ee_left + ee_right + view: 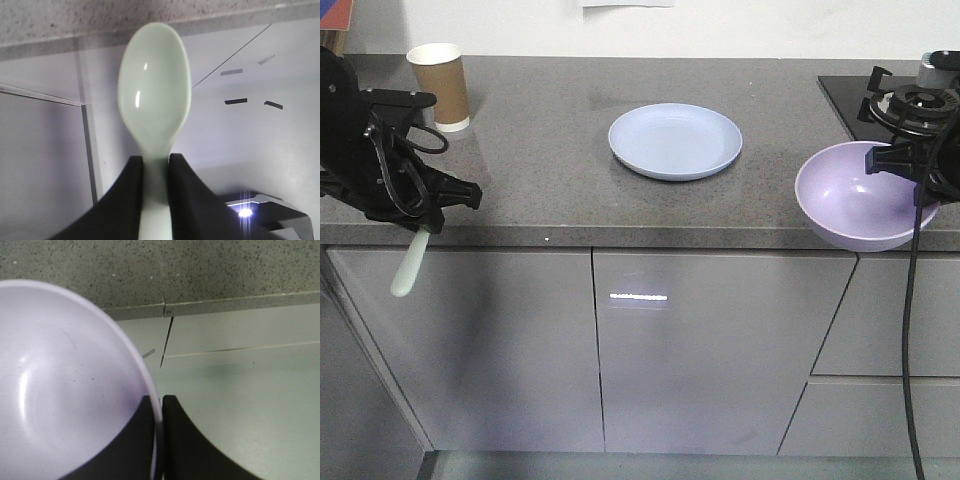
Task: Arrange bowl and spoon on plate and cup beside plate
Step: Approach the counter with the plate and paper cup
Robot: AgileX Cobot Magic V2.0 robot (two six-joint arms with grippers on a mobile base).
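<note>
The purple bowl (855, 200) is pinched by its rim in the closed right tool (905, 165) at the counter's (540, 170) right edge, the blue plate (675, 140) is seen to its left, and the green spoon (408, 265) is gripped, hanging down, by the left tool (430, 215).

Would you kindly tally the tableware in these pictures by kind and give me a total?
Lavender bowl: 1
Mint-green spoon: 1
Pale blue plate: 1
Brown paper cup: 1
Total: 4
</note>
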